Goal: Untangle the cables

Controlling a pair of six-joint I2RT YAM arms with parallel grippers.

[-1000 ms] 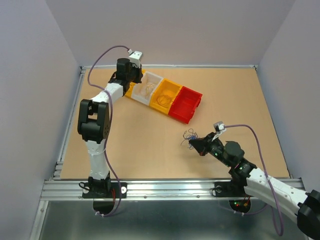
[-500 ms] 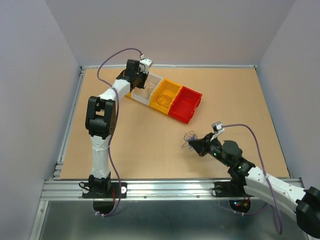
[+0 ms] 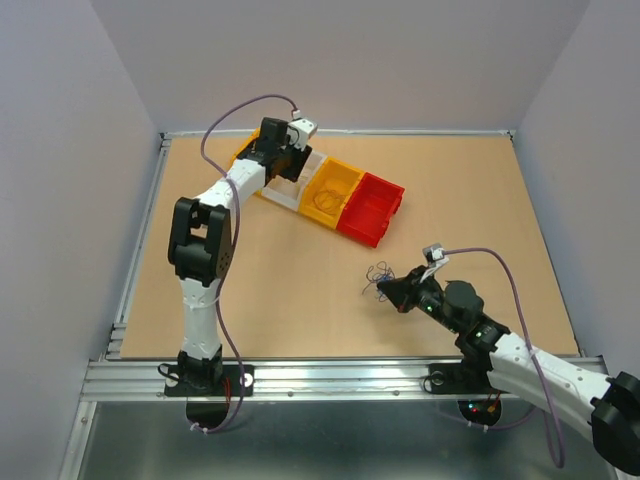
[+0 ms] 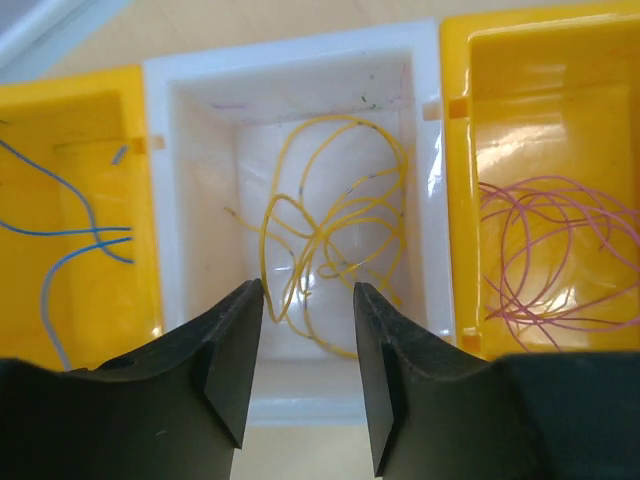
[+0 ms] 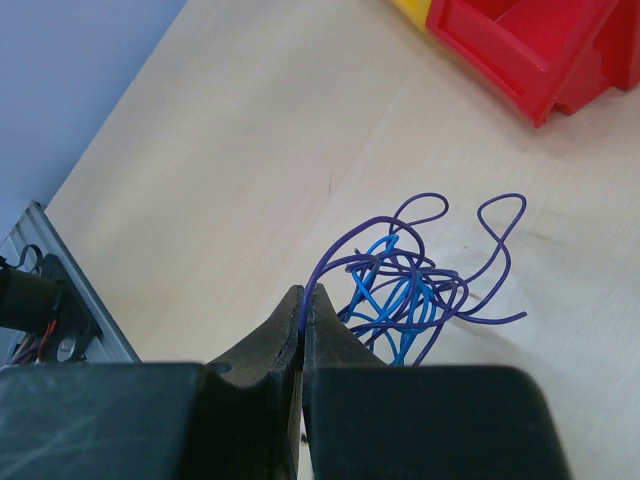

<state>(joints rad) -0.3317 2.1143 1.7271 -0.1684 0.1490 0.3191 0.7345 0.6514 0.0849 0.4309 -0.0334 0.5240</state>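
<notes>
The tangled cables are a small bunch of purple and blue wires hanging from my right gripper, also seen from above as the bunch of cables. My right gripper is shut on a purple wire at the bunch's left edge, low over the table. My left gripper hangs open above a white bin, with nothing between its fingers. A loose yellow wire lies coiled in that bin. From above, the left gripper covers most of the white bin.
A row of bins stands at the back: a yellow bin holding a blue wire, the white one, an orange-yellow bin holding a pink wire, and a red bin. Walls surround the table.
My left gripper has shifted right along the bins and opened over the white one. The right gripper holds the purple wire almost where it was.
</notes>
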